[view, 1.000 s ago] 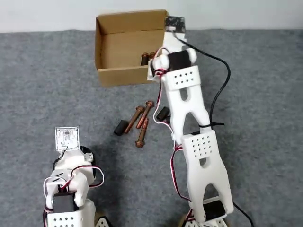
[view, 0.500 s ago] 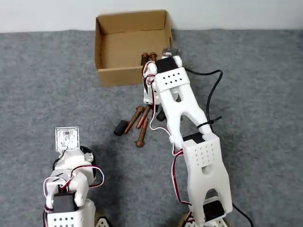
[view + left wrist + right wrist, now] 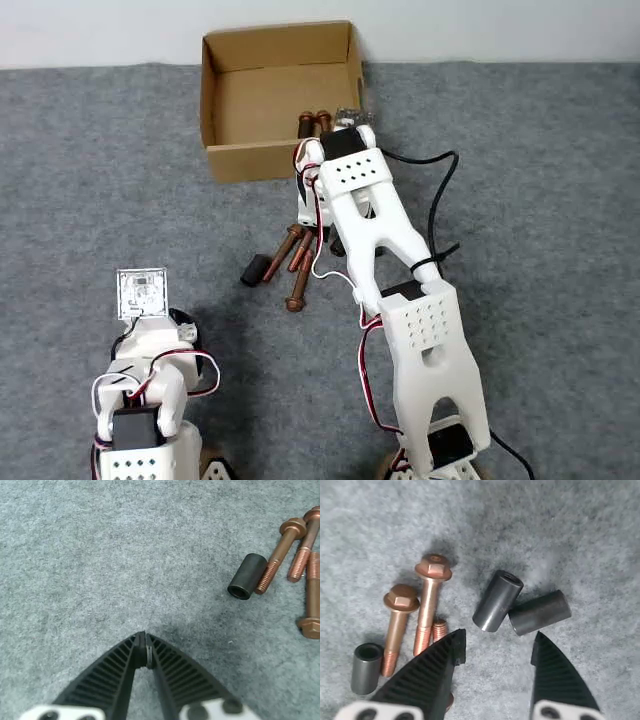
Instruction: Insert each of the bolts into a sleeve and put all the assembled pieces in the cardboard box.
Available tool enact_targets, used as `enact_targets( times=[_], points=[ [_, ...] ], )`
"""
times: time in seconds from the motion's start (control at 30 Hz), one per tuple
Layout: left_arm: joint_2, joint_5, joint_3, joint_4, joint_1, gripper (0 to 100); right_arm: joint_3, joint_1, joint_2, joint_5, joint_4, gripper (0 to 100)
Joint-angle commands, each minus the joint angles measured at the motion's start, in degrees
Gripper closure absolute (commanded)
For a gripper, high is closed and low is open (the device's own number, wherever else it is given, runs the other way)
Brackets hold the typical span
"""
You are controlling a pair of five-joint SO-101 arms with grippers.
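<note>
Three copper bolts point(image 3: 295, 258) lie on the grey mat just in front of the cardboard box point(image 3: 232, 160), with a black sleeve point(image 3: 257, 269) at the tip of one. The box holds assembled pieces point(image 3: 313, 123) in its near right corner. My right gripper point(image 3: 498, 642) hangs open above the mat, and two dark sleeves point(image 3: 497, 600) point(image 3: 540, 612) lie touching each other just beyond its fingertips. Two bolts point(image 3: 427, 602) and a third sleeve point(image 3: 366, 667) lie to one side. My left gripper point(image 3: 145, 645) is shut on nothing, well away from the sleeve point(image 3: 247, 576) and bolts point(image 3: 280, 555).
The right arm point(image 3: 355, 180) stretches across the mat and covers the two sleeves from above. Its black cable point(image 3: 440, 190) loops to the right. Bare grey mat point(image 3: 100, 180) spreads to the left of the box and around the left arm point(image 3: 145, 390).
The right arm has pulled back from over the box and come down above the loose bolts and sleeves. The left arm has stayed still.
</note>
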Motion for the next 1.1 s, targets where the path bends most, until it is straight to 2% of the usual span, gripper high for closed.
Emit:
enact_targets(
  times=[0.0,0.2,0.63,0.7,0.77,0.97,1.07],
  points=[
    [-0.18,0.09,-0.31,-1.67,0.09,99,-0.18,-0.13,-0.84,-0.35,-2.33,79.8],
    [-0.18,0.09,-0.31,-1.67,0.09,99,0.00,0.13,0.13,-0.18,-7.16,83.3],
    [-0.18,0.09,-0.31,-1.67,0.09,99,-0.26,2.86,7.87,-0.26,-7.87,83.8],
    [-0.18,0.09,-0.31,-1.67,0.09,99,-0.26,3.03,7.87,-0.26,-7.78,89.0],
    [-0.18,0.09,-0.31,-1.67,0.09,99,-0.35,2.95,7.52,-0.26,-7.96,98.3],
    [-0.18,0.09,-0.31,-1.67,0.09,99,-3.87,2.68,4.35,-0.26,-4.62,99.1],
    [-0.18,0.09,-0.31,-1.67,0.09,99,-7.82,1.54,1.19,-0.18,0.84,99.1]
  ],
)
